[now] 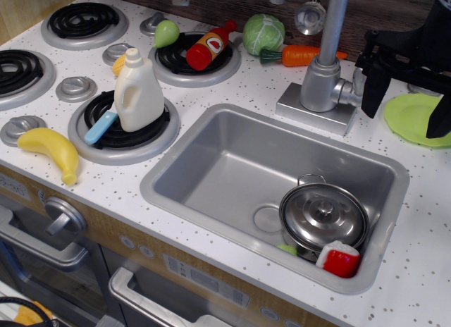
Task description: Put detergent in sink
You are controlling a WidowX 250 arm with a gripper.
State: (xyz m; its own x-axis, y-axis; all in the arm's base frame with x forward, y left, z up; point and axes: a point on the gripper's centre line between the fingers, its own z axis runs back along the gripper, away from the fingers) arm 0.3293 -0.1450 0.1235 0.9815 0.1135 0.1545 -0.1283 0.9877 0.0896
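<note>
So the detergent point(138, 92) is standing upright on the front burner point(124, 127) near the counter's front-left part, with a little blue-handled utensil point(100, 127) lying on the same burner, touching or nearly touching its base. A yellow banana point(51, 150) lies right by the front edge, left of that burner.

The sink point(232, 160) takes up the front-right of the counter, its near rim running close along the front edge. The left half of the basin is bare, drain mark point(267, 218) showing. The right front corner is crowded: a lidded steel pot point(323, 219) sits there, with a red-and-white toy point(338, 259) wedged against it and a bit of something green point(287, 249) beside. Between the burner and the sink's left rim there's only a narrow strip of speckled countertop point(183, 130).

Toward the back edge: a red bottle point(207, 46) and a green pear point(166, 33) on the rear burner, a cabbage point(263, 33), a carrot point(301, 56), and the faucet point(323, 73) standing right behind the sink's back rim. A green plate point(411, 118) sits by the right edge.

The gripper point(405, 101) is up at the right edge, over the plate, well apart from the detergent. Its dark fingers look spread apart with nothing held between them, touching nothing I can make out.
</note>
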